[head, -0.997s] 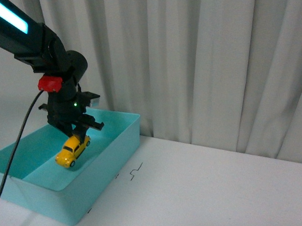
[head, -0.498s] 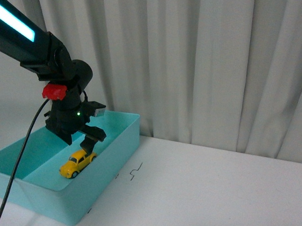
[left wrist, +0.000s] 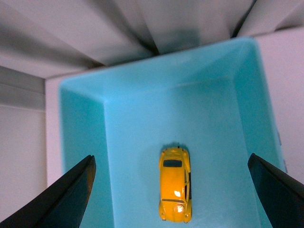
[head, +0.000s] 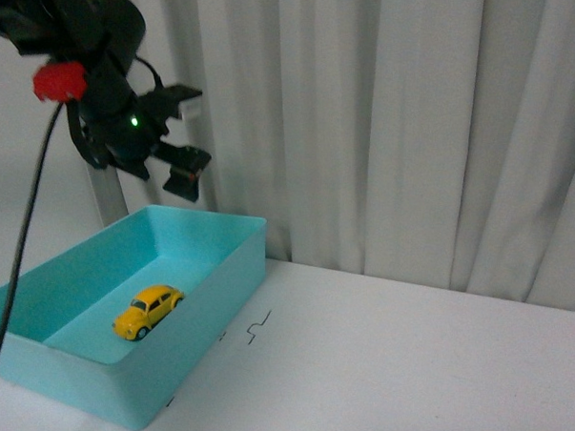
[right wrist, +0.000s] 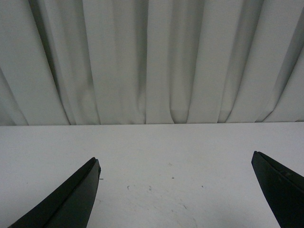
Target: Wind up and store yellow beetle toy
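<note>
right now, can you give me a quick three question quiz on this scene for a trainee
1. True or false: the yellow beetle toy sits inside the teal bin.
2. Pick one: the left tool is A) shut on the toy, B) open and raised above the bin, C) down inside the bin.
3. Fill in: behind the white table hangs a pale ____.

Key: 1 true; 2 B; 3 curtain.
</note>
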You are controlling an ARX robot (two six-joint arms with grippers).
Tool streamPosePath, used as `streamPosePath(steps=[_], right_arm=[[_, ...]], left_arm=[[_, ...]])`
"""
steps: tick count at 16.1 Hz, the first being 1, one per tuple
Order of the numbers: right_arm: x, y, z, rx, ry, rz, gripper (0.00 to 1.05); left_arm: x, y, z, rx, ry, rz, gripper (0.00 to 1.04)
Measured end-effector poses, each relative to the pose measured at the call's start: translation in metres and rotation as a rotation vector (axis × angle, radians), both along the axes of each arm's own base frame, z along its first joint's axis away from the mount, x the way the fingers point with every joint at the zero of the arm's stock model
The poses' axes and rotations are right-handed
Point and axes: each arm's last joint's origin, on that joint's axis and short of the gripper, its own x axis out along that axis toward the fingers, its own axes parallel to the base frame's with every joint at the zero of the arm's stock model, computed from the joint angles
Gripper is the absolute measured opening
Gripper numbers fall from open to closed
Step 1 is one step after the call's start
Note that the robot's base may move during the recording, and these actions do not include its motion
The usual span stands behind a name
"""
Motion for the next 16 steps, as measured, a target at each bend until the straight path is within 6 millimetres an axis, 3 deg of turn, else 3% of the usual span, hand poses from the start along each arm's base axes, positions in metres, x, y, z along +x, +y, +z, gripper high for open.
streamPosePath(steps=[2, 4, 6, 7, 8, 9, 12, 15, 16], right_arm=[[0.000, 0.000, 0.000, 0.000, 0.000, 0.000, 0.98], [0.000, 0.000, 0.000, 0.000, 0.000, 0.000, 0.98], [0.000, 0.000, 0.000, 0.000, 0.000, 0.000, 0.98], [0.000, 0.000, 0.000, 0.000, 0.000, 0.000, 0.98], [0.000, 0.000, 0.000, 0.000, 0.000, 0.000, 0.98], [0.000, 0.000, 0.000, 0.000, 0.000, 0.000, 0.98], [0.000, 0.000, 0.000, 0.000, 0.000, 0.000, 0.98], [0.000, 0.000, 0.000, 0.000, 0.000, 0.000, 0.98], [0.000, 0.000, 0.000, 0.000, 0.000, 0.000, 0.98]], left_arm=[[-0.031, -0.005, 0.032, -0.009, -0.115, -0.040, 0.98], [-0.073, -0.014, 0.050, -0.032, -0.194, -0.093, 0.98], [-0.128, -0.036, 0.074, -0.085, -0.698, -0.112, 0.77], [-0.172, -0.058, 0.078, -0.158, -0.867, -0.109, 0.65], [-0.205, -0.075, 0.071, -0.203, -0.964, -0.115, 0.52], [-0.221, -0.083, 0.057, -0.229, -0.989, -0.112, 0.41], [-0.240, -0.096, -0.012, -0.283, -0.856, -0.043, 0.05], [-0.260, -0.106, -0.020, -0.283, -0.927, -0.062, 0.02], [-0.265, -0.108, -0.032, -0.286, -0.906, -0.058, 0.02]])
